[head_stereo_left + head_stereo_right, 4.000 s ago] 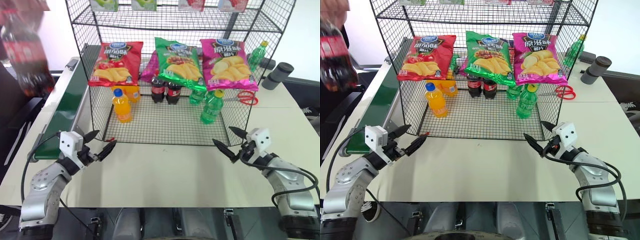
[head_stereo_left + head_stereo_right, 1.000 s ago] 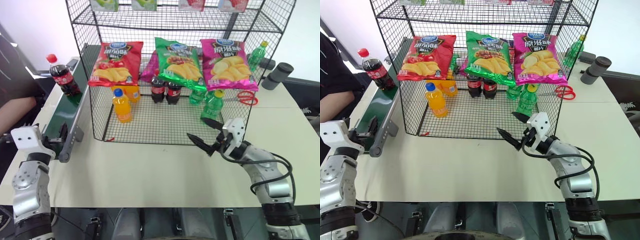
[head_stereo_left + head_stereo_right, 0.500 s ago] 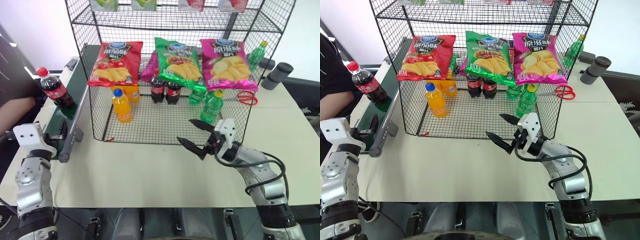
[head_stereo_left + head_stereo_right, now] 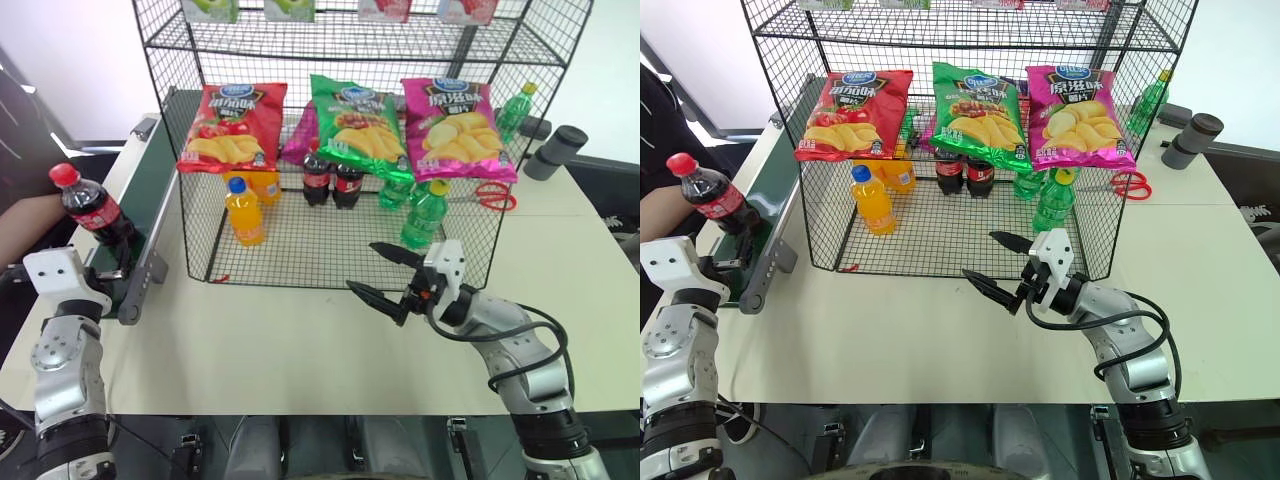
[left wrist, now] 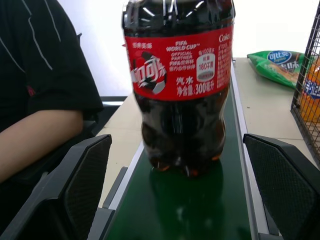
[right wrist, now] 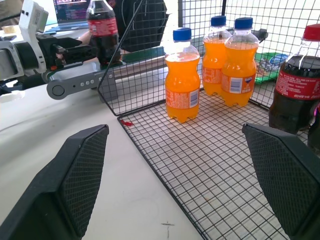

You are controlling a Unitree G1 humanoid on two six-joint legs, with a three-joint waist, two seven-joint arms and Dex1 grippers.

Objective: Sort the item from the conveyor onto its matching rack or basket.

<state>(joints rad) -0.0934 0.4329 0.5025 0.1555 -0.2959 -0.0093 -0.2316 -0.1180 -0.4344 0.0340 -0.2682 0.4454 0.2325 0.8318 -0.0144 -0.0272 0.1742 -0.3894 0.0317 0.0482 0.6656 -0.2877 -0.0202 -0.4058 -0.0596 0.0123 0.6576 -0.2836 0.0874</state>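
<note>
I see the small plastic cola bottle with dark drink, red cap and red label [image 4: 92, 212] standing upright on the long dark green conveyor belt in its grey metal frame [image 4: 145, 205], close to the belt's near rounded end. My left pincer [image 5: 180, 200] sits at that end, pointing along the belt. Its two black fingers [image 5: 82, 175] are spread wide, released, one on each side of the belt. In the left wrist view the bottle stands just ahead of the fingers, centred between them; no finger touches it. A person's bare forearm [image 5: 35, 137] lies beside the conveyor.

My right pincer [image 4: 388, 275] is also released, fingers apart, holding nothing. It hovers over the white counter [image 4: 300, 340] at the front edge of the large black wire-grid shelf unit [image 4: 330, 240], well apart from the cola bottle. On the shelf's bottom tier stand orange-drink bottles with blue caps [image 6: 182, 85].
</note>
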